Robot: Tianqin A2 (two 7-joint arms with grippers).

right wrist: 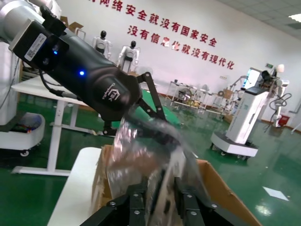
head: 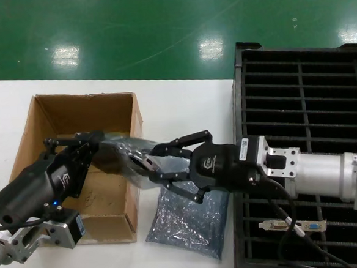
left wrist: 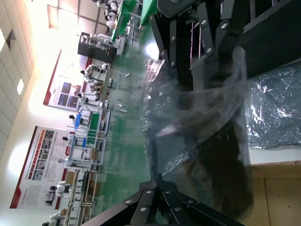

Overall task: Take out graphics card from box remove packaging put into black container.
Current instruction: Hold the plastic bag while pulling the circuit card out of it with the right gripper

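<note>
The crinkly grey packaging [head: 123,151] hangs over the right wall of the cardboard box [head: 73,111], held between both grippers. My left gripper [head: 96,141] is shut on the bag's edge, seen close in the left wrist view [left wrist: 162,176]. The graphics card [head: 108,158] shows as a dark shape inside the bag [left wrist: 197,117]. My right gripper [head: 145,165] reaches in from the right and is opening on the card's end through the plastic, its fingers [right wrist: 136,197] on either side of the card [right wrist: 162,183]. The black container [head: 305,100] lies at the right.
A flatter, bluer crinkled bag [head: 188,222] lies on the white table [head: 182,103] between box and container. Another card with a silver bracket [head: 293,227] rests in a near slot of the container. My right arm stretches across the container's near half.
</note>
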